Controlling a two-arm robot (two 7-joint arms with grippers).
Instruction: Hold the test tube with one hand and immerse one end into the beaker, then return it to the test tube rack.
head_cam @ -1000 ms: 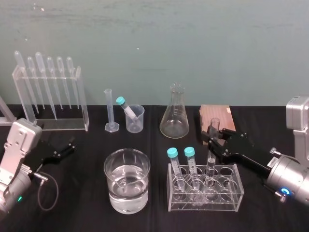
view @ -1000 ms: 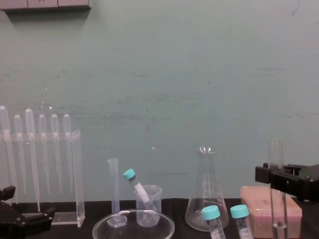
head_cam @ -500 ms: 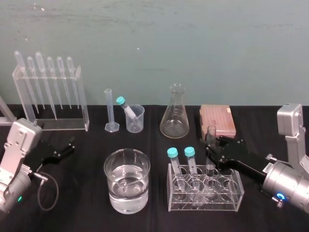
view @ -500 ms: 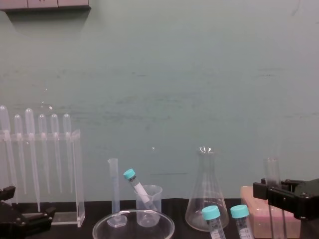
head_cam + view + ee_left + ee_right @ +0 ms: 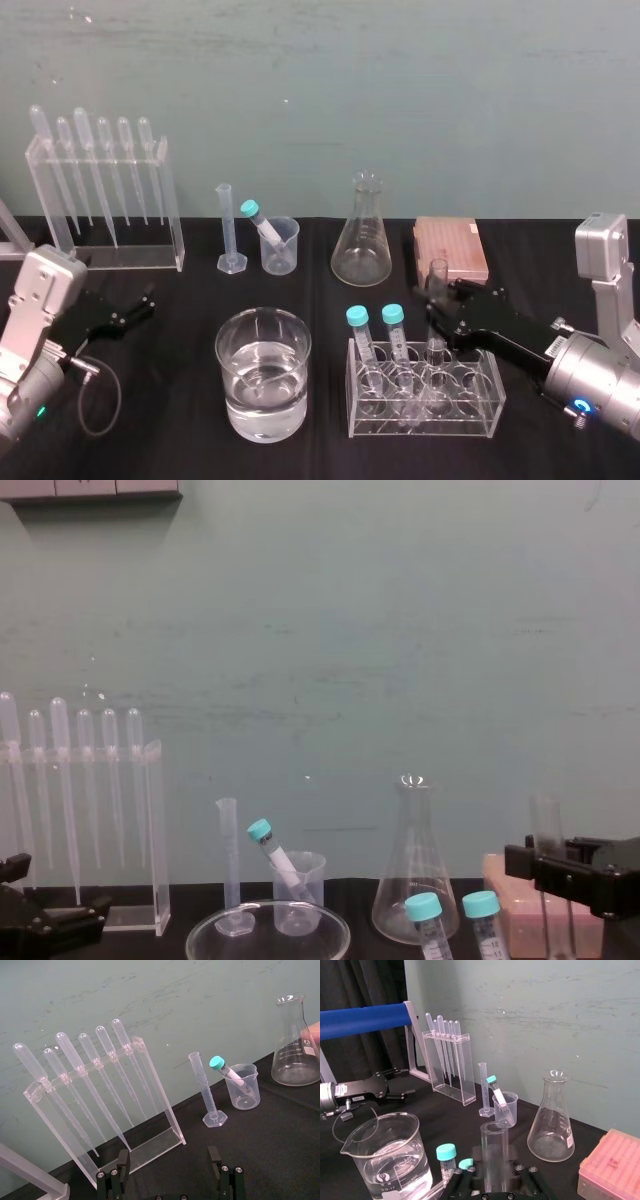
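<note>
Right pincer (image 5: 441,302) grips the upright test tube (image 5: 437,272).

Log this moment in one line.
right gripper: shut on long clear glass test tube; tube bottom: in clear acrylic rack; left gripper: open, parked left

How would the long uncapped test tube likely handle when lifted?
Probably fragile and slippery: the test tube held by the right end effector is thin, smooth, clear glass. Likely light, though it holds some clear liquid. Being long and round, it would probably roll if laid flat.

test tube (image 5: 437,272): clear glossy glass | flask (image 5: 362,240): clear glossy glass | tablecloth (image 5: 180,300): matt black cloth
</note>
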